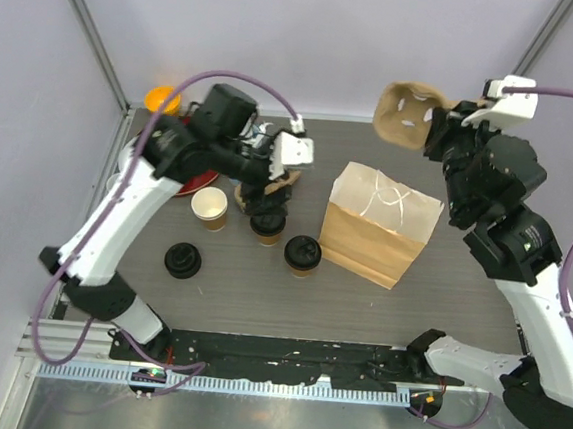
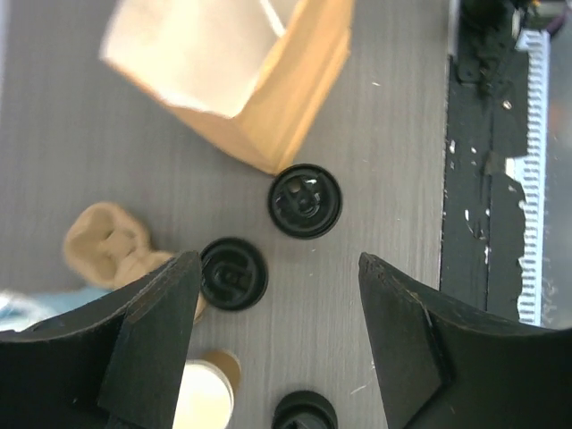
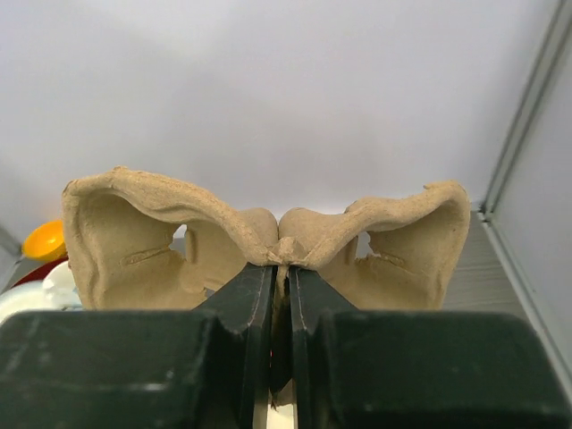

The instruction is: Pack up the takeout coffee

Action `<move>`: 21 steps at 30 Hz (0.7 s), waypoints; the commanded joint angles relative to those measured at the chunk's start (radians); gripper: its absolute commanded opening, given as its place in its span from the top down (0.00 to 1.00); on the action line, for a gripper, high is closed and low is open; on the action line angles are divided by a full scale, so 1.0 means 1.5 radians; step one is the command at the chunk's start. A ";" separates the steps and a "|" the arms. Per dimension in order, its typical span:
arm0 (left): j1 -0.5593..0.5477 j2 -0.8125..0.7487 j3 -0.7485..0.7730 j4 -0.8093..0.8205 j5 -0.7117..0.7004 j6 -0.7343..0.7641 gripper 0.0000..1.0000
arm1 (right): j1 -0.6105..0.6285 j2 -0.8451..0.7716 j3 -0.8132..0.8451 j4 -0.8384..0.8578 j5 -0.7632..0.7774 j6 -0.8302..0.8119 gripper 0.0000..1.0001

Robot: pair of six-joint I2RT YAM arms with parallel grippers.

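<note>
Left gripper [image 2: 275, 268] points down, fingers apart above a lidded cup [image 2: 234, 273]. Right arm is raised, right gripper [image 3: 280, 268] clamped on the cup carrier [image 3: 134, 232].

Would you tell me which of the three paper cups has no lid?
The leftmost cup: its cream-white inside shows, whereas the middle cup and right cup wear black lids. A loose lid lies near it.

Loose lid [image 1: 182, 260] left, lidded cup [image 1: 302, 254] middle, bag [image 1: 378, 226] right
</note>
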State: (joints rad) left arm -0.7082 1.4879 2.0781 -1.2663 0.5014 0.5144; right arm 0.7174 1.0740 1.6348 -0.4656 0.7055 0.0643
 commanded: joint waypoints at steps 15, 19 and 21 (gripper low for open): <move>-0.085 0.339 0.205 -0.095 0.154 0.415 0.19 | -0.450 0.090 -0.014 0.053 -0.416 0.110 0.99; -0.085 0.357 0.165 -0.107 0.142 0.408 0.25 | -0.453 0.066 -0.005 0.025 -0.416 0.090 0.99; -0.086 0.360 0.143 -0.084 0.130 0.386 0.32 | -0.453 0.059 0.001 0.006 -0.442 0.090 0.99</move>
State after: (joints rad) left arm -0.8417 2.0129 2.3333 -1.3365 0.7017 1.1137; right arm 0.0380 1.2224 1.5902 -0.4511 0.1135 0.2131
